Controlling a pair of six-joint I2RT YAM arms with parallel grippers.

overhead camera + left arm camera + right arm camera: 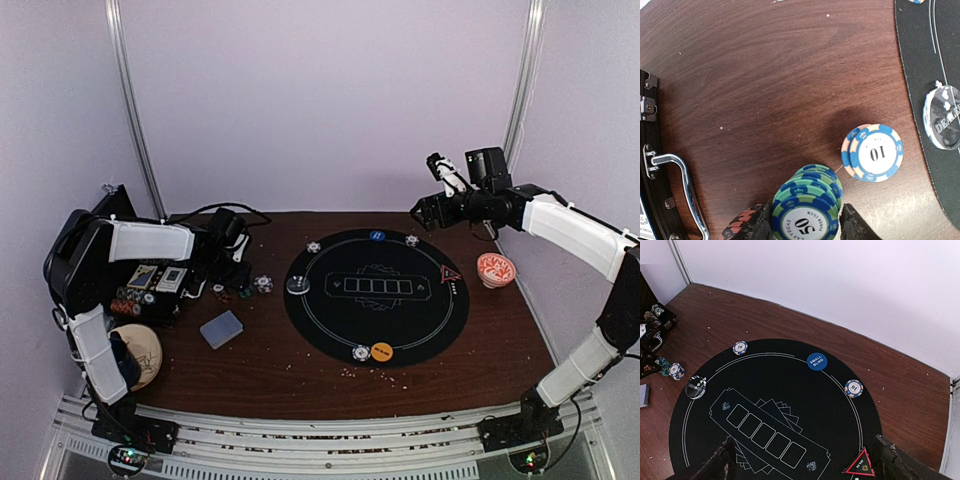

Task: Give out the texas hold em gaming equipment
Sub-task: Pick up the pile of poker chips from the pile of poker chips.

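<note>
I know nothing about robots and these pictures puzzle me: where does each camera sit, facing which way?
Top external: high behind the bases, looking down on the table; left arm and right arm show.
Left wrist: on the left arm, facing down at the table; left claw straddles a stack of 50 chips.
Right wrist: raised, looking down on the black mat; right claw spread along bottom.
All three share the dealer button.

The round mat [420, 325] lies mid-table. Left of it sit a chip stack [807, 210], a card deck [221, 328] and, farthest left, the chip case [150, 290]; a bowl [496, 268] sits just right.
</note>
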